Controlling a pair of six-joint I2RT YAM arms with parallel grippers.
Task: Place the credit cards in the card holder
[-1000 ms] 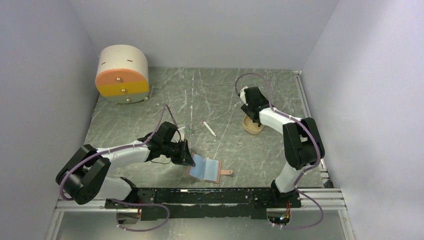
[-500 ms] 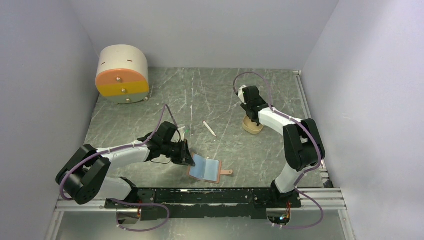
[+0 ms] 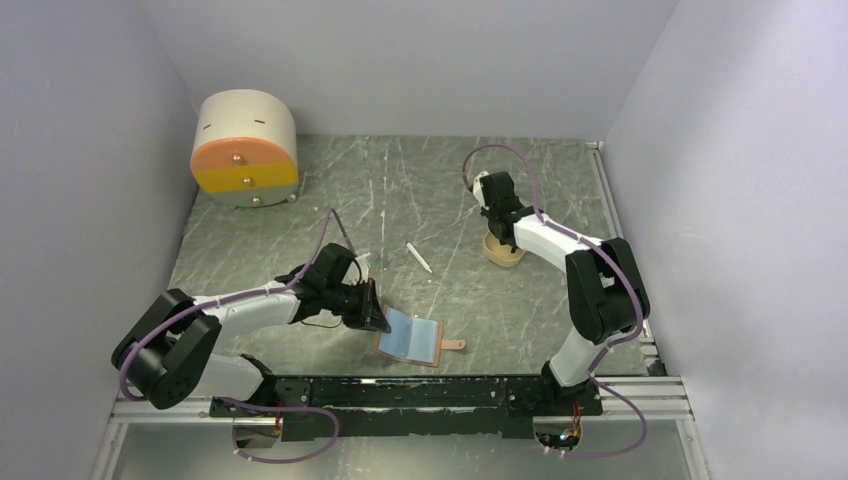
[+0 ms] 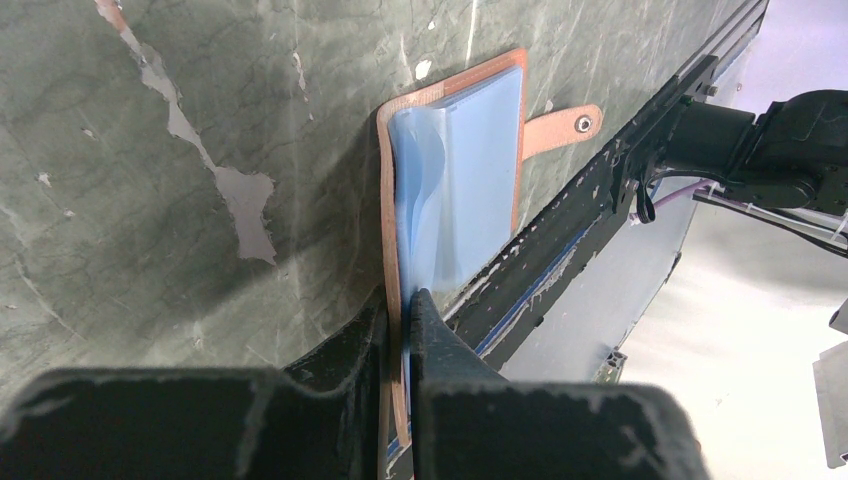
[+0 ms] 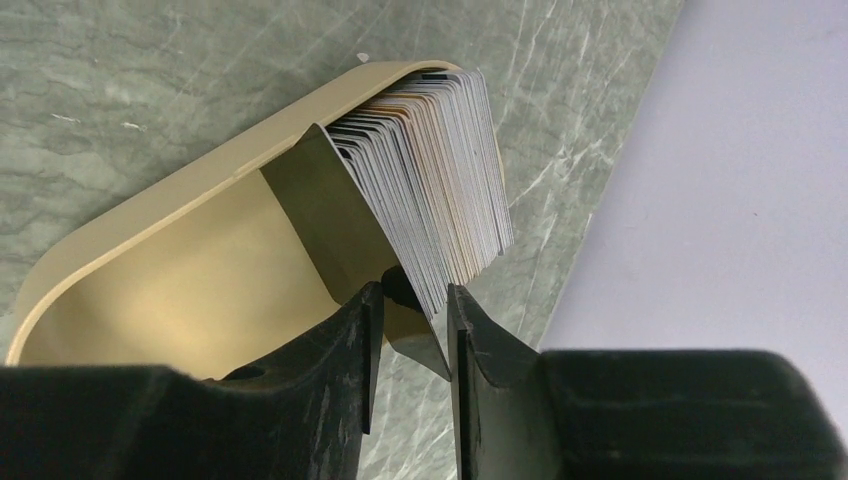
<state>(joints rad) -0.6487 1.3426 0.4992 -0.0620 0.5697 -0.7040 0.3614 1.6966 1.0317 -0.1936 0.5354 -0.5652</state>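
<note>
The card holder (image 3: 412, 340) lies open near the front edge, tan with blue sleeves and a snap strap. It also shows in the left wrist view (image 4: 470, 170). My left gripper (image 3: 375, 310) (image 4: 400, 305) is shut on the holder's left cover edge. A stack of credit cards (image 5: 440, 170) stands on edge in a beige tray (image 5: 180, 280) (image 3: 505, 252). My right gripper (image 3: 492, 205) (image 5: 412, 300) hangs over the tray. Its jaws are narrowly open, with the lower corner of the stack's front cards between them. No black card with a white band shows.
A thin white pen-like stick (image 3: 419, 257) lies mid-table between the arms. A round beige and orange drawer unit (image 3: 245, 148) stands at the back left. Walls close in the table on three sides, and a black rail (image 3: 440, 392) runs along the front edge.
My right gripper has shifted a little toward the back and left over the tray. The left arm and the card holder have not moved.
</note>
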